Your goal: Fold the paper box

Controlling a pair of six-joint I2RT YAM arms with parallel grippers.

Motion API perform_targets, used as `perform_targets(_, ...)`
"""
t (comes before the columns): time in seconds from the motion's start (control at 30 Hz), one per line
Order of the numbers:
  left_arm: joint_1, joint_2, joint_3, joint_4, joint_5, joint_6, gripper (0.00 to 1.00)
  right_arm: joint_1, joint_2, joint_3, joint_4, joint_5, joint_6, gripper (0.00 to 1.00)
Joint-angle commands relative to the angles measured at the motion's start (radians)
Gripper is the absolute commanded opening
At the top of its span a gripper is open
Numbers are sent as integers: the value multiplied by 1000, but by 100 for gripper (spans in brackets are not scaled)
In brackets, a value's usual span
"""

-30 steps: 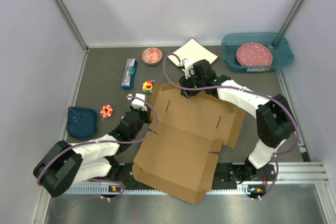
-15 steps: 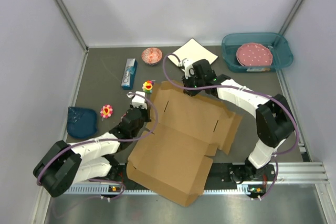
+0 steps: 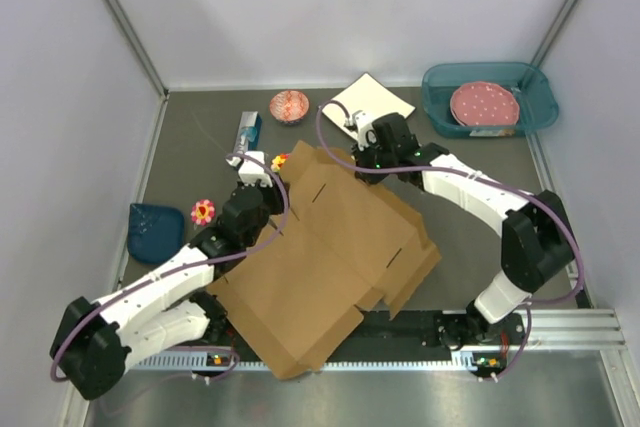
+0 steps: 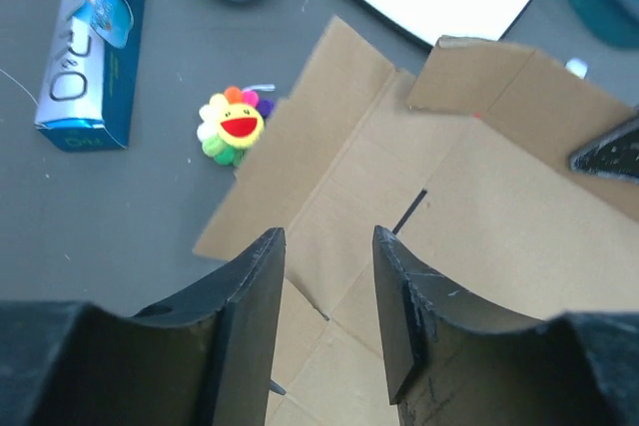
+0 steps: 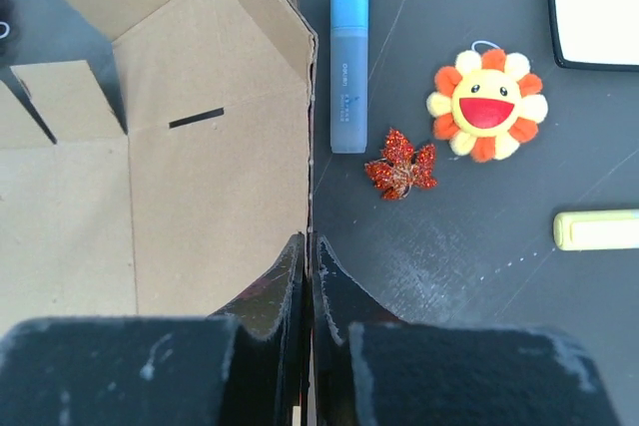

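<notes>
Overhead, the paper box [image 3: 320, 247] lies opened out and skewed in the middle of the table, its near corner down by the arm bases. From the left wrist, the left gripper [image 4: 327, 236] hangs over the cardboard with its jaws apart, gripping nothing. From the right wrist, the right gripper [image 5: 310, 243] is pinched tight on the box's edge, with a blue tube [image 5: 349, 57] lying just beside that edge.

Plain brown paper box [image 3: 330, 247], teal bin [image 3: 434, 107], pink white-dotted plate [image 3: 484, 104], rainbow-petalled flower toy [image 4: 232, 125].

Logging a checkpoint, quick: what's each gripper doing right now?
Left gripper: open, holding nothing.
Right gripper: closed on an edge of the cardboard box.
</notes>
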Motion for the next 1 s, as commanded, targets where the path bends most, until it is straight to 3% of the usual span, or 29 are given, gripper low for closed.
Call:
perform_targets(0.0,1,-73,38,-94,-51,-19,48,20,-64,-21,-13,13,-17,0)
perform_targets(0.27,1,-80,21,-99,-135,-11,51,60,-113,-94,31,55,-132,0)
perform_targets(0.37,7,-58,35,-129,-163,-34,51,65,-168,-135,43,-5,-204,0)
perform_targets(0.47,53,-70,68,-210,-73,-72,67,63,-236,-204,52,-45,-247,0)
perform_targets(0.57,99,-122,55,-217,4,-105,75,63,-267,-266,86,-82,-244,0)
perform_targets(0.87,115,-103,-4,-194,106,-166,73,86,-288,-281,82,-64,-247,0)
perform_targets(0.97,113,-112,-7,-214,194,-186,68,100,-328,-315,100,-9,-246,0)
